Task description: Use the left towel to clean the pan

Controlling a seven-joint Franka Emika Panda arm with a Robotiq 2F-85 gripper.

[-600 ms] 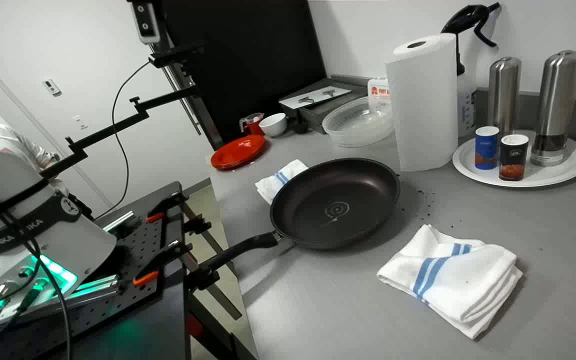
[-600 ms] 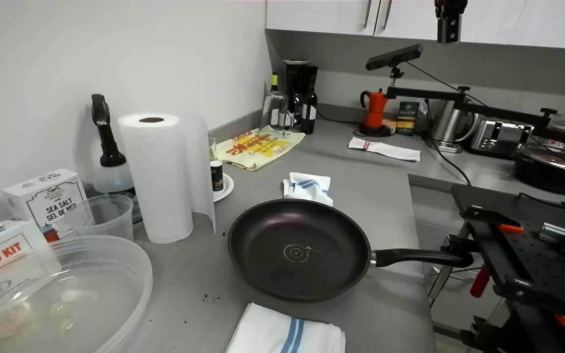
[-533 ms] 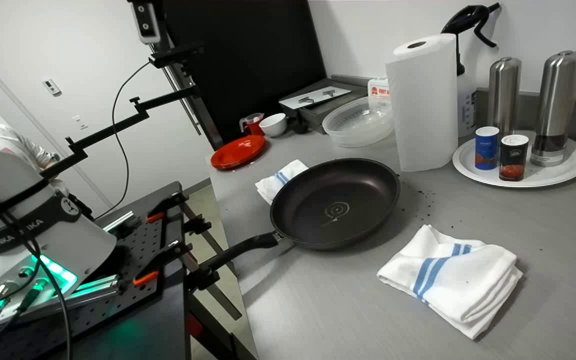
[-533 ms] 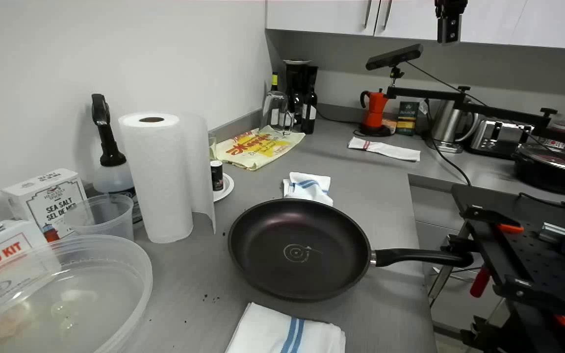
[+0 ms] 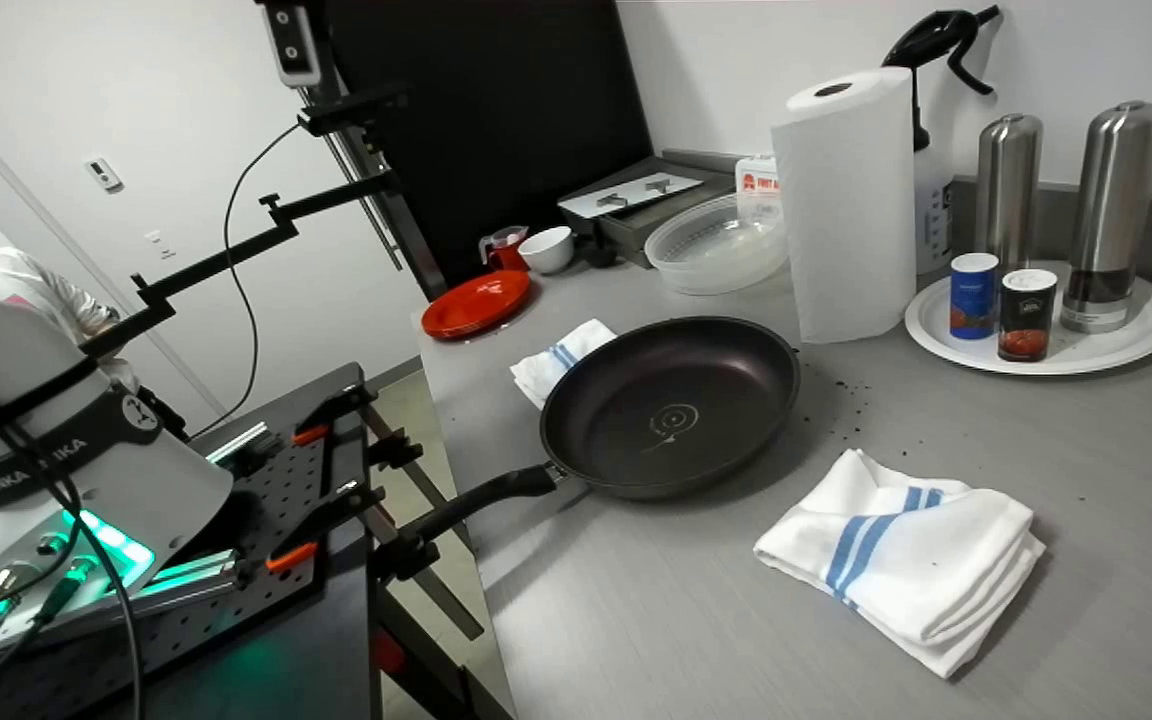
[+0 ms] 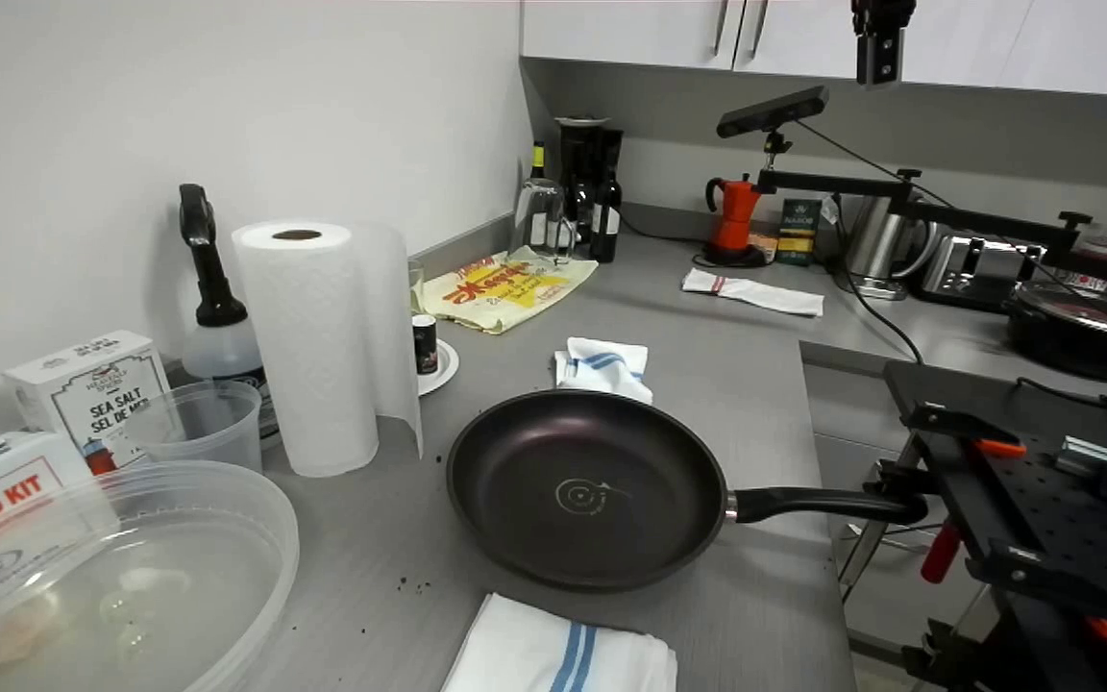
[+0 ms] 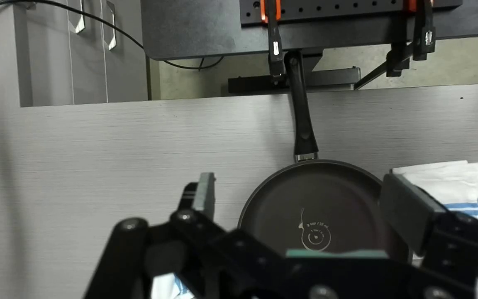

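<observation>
Pan point(image 7: 322, 203) in wrist view: handle point(image 7: 301, 112) toward twelve, tool point(image 7: 305, 197) spread wide.
Red plate point(image 5: 476, 303) at pan's ten o'clock, only in an exterior view.

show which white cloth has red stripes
The long, red-striped white cloth near the red moka pot. The folded white cloths on either side of the round black frying pan have blue stripes.

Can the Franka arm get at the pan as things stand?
Probably yes: the end effector is open and empty, the wrist view looks down on the pan, and nothing visible blocks the way. It must descend a long way first.
</observation>
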